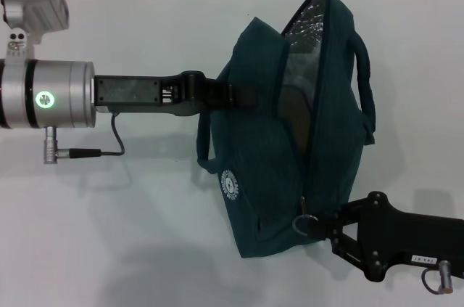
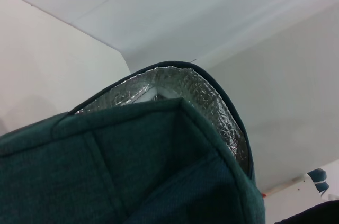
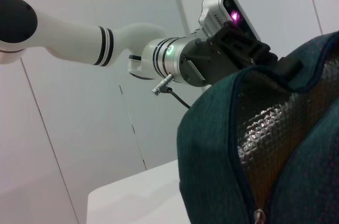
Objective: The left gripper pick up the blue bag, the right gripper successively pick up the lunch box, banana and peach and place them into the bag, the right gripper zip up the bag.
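Note:
The blue bag (image 1: pixel 264 176) hangs over the white table, its mouth gaping at the far end and showing silver lining (image 1: pixel 304 35). My left gripper (image 1: pixel 243 96) is shut on the bag's left rim by the handle and holds it up. My right gripper (image 1: pixel 328 228) is at the near end of the zip, closing on the zipper pull (image 1: pixel 303 224). The left wrist view shows the bag's rim (image 2: pixel 132 166) and lining. The right wrist view shows the bag (image 3: pixel 212 144) and the zip slider (image 3: pixel 258 215). The lunch box, banana and peach are out of view; only a brownish patch shows inside.
The white table (image 1: pixel 109 234) lies all around the bag. A wall seam runs along the far edge. My left arm (image 3: pixel 79 36) shows beyond the bag in the right wrist view.

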`<action>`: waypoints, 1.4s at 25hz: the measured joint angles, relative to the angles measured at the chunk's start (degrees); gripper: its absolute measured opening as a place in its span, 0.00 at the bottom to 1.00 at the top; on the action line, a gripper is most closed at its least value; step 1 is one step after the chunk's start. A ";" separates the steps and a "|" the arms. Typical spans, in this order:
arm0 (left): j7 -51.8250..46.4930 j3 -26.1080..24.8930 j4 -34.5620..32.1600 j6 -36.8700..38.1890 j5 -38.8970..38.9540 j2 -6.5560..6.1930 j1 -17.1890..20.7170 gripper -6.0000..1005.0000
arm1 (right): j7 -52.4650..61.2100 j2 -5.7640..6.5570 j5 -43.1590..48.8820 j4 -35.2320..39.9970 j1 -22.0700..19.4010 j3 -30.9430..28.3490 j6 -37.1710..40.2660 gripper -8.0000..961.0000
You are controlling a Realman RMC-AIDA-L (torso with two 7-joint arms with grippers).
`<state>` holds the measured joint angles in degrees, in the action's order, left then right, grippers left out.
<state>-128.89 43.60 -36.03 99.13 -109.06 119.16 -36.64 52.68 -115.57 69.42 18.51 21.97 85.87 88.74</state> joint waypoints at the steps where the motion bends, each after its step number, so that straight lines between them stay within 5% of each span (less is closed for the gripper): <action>1: 0.00 0.00 0.00 0.00 -0.02 0.01 -0.02 0.05 | 0.00 0.00 0.00 0.00 0.04 0.00 -0.04 0.22; 18: 0.20 0.00 0.00 0.00 0.00 0.02 0.08 0.05 | -0.32 0.00 0.18 0.20 0.10 0.17 -0.10 0.02; 35: 0.31 0.00 0.00 0.00 0.09 0.10 0.44 0.05 | -1.84 0.49 -1.28 0.60 -3.50 -4.67 3.64 0.02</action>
<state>-128.58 43.59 -36.03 99.14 -108.97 119.26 -36.20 50.84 -115.08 68.15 19.11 18.47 81.20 92.38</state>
